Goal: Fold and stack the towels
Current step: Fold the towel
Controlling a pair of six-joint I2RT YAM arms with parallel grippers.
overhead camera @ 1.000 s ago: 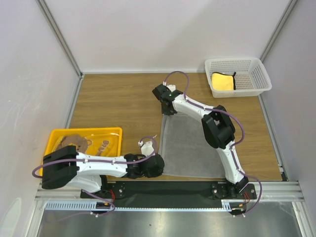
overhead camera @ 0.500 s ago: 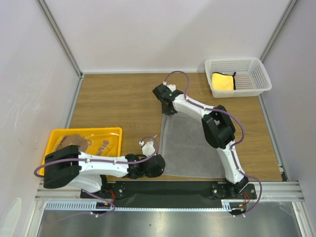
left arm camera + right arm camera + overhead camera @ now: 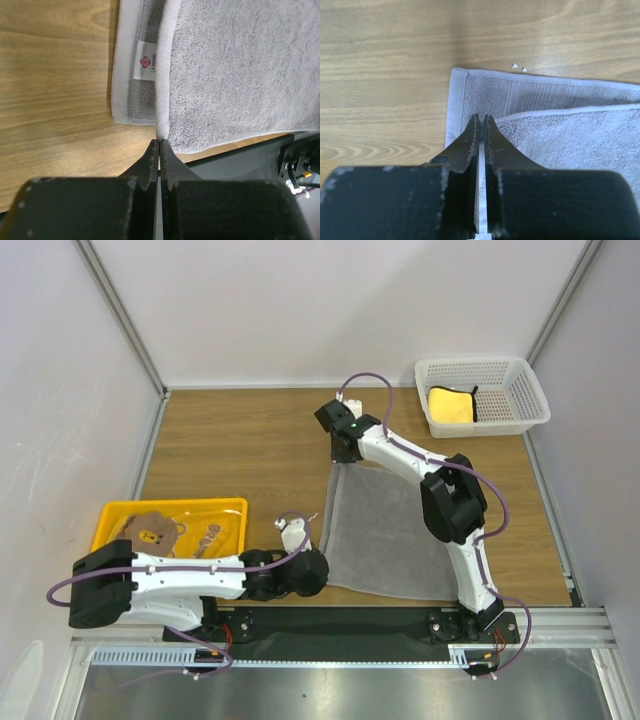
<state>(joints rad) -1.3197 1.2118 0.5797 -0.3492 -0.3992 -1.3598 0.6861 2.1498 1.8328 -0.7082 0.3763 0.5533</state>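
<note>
Terry pile shows plainly up close on the grey towel (image 3: pixel 385 535), which lies on the wooden table (image 3: pixel 240 440) just toward 4 o'clock from centre. From overhead you cannot see either pincer's tips, because the wrists cover them. The left wrist view shows the left gripper (image 3: pixel 159 145) pressed together on the raised layer's near corner. A flat hemmed layer with a white label (image 3: pixel 145 67) lies beneath it, and only this view shows that label. The right wrist view shows the right gripper (image 3: pixel 481 122) pinching the far corner above a ribbed border.

At 2 o'clock, the yellow towel (image 3: pixel 450 405) sits bunched in the white mesh basket (image 3: pixel 480 363), partly hidden by its wall. At 8 o'clock, the bear towel (image 3: pixel 155 533) lies in the yellow tray (image 3: pixel 170 506), and the left arm cuts off its near side.
</note>
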